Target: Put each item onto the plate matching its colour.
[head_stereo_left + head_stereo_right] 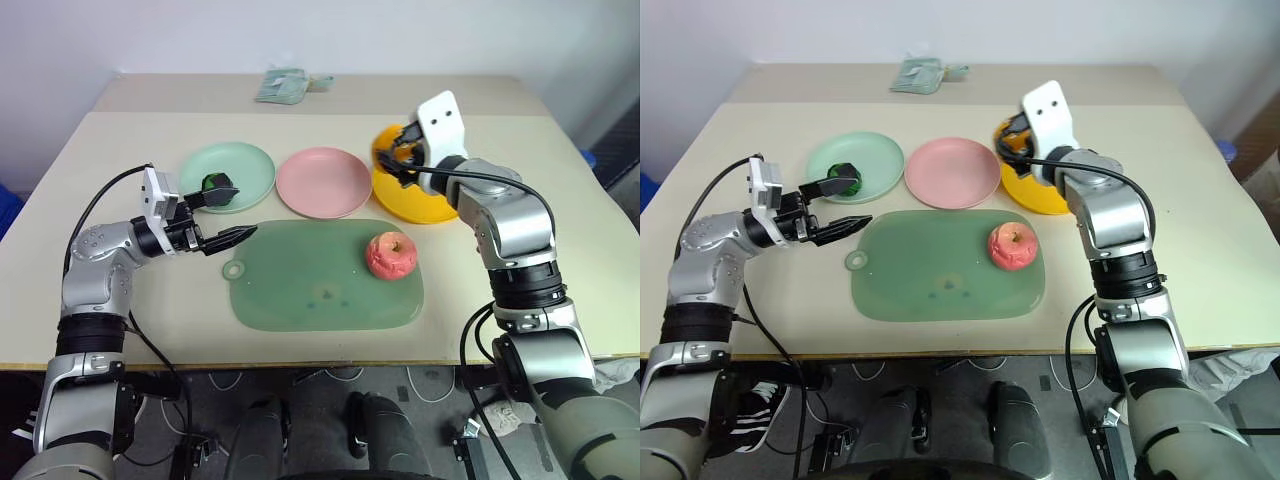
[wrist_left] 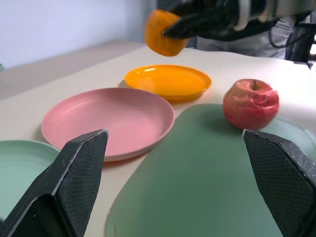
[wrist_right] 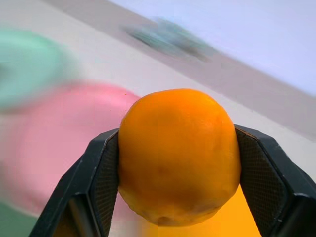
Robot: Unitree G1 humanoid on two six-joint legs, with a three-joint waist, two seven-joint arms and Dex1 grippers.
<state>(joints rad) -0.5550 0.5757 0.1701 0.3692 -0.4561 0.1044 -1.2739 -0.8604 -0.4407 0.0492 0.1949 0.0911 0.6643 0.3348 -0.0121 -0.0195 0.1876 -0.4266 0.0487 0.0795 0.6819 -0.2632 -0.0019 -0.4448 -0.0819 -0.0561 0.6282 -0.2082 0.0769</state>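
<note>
Tabletop (image 1: 120,300) holds three plates (image 1: 323,181), three toy foods (image 1: 391,256), one mat (image 1: 300,285).

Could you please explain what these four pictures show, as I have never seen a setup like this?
It is a two-armed robot at a table, each arm ending in a two-fingered pincer. Two pictures come from cameras in its head; the other two from its wrists. On the table lie a green plate holding a dark lump, a pink plate, an orange plate and a green mat with an apple. The right pincer holds an orange ball above the orange plate. The left pincer is open.
</note>
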